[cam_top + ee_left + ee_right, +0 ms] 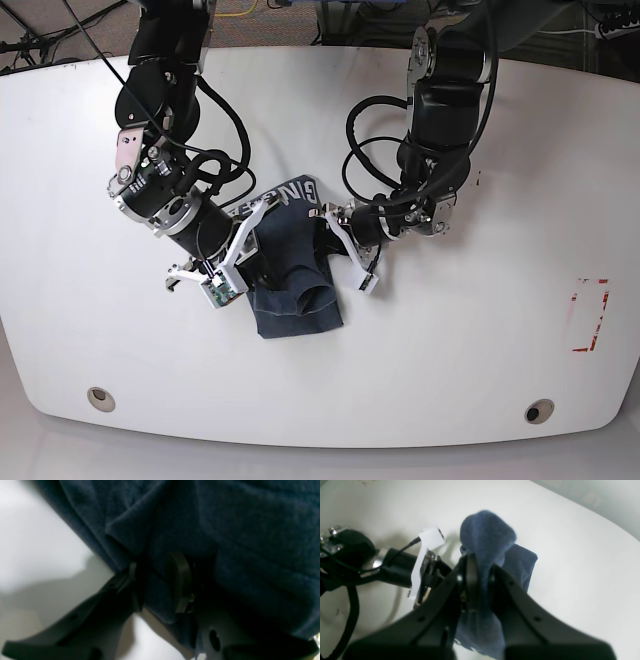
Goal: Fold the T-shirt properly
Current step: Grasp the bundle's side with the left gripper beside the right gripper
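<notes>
A ridge of dark cloth is pinched by the right tool point(480, 580), its jaws clamped tight on the shirt point(295, 280), with a peak of cloth standing up beyond the fingertips. The shirt lies bunched and partly folded near the middle of the white surface point(480, 340). At the shirt's other side, the left tool point(160, 585) is closed on a fold near an edge. Both grips are probably kept so that one layer can be carried over another.
</notes>
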Robot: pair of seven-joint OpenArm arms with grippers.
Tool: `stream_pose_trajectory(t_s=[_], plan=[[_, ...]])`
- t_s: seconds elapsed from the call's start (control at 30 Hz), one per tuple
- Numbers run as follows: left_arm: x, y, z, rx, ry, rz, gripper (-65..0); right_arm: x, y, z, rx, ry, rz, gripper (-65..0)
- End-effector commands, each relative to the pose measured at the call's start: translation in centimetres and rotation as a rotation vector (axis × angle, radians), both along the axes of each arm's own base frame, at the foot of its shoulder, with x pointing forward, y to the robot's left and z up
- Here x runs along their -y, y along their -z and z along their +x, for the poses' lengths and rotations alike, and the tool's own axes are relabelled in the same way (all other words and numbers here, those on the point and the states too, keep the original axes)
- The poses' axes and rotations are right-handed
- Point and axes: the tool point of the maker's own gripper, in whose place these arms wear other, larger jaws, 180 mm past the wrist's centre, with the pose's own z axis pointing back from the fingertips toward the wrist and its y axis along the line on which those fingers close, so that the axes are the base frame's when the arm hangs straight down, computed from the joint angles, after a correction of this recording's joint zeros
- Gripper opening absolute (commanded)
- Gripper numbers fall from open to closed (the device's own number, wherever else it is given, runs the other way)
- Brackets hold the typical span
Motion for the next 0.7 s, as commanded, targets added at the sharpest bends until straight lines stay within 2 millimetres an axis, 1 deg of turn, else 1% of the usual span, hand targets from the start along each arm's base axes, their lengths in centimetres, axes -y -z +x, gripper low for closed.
stream_pose_trajectory(t_s=[0.0, 0.07, 0.23, 0.37, 0.47, 0.5, 0.67], plan=[[1.1, -0.2, -0.5, 0.012, 0.051, 0.014, -48.5, -0.6, -2.7, 0.3, 0.080, -0.027, 0.062, -65.0], [1.5, 0.5, -1.5, -0.004, 0.069, 0.021, -48.5, -0.8, -3.1, 0.2, 0.083, -0.039, 0.084, -65.0], [2.2, 1.6, -3.2, -0.029, 0.103, 0.033, -48.5, -0.5, -3.5, -0.2, 0.080, -0.068, 0.111, -65.0], [2.5, 3.2, -5.4, -0.077, 0.136, 0.052, -48.5, -0.8, -3.9, -0.4, 0.080, -0.087, 0.145, -65.0], [2.4, 2.8, -5.7, -0.061, 0.144, 0.060, -48.5, -0.7, -4.1, -0.1, 0.087, -0.084, 0.143, -65.0], [2.0, 2.7, -5.9, -0.051, 0.144, 0.071, -48.5, -0.7, -4.4, 0.1, 0.095, -0.085, 0.143, -65.0], [1.2, 2.2, -7.5, -0.021, 0.160, 0.106, -48.5, -0.6, -4.7, 0.4, 0.104, -0.084, 0.142, -65.0]])
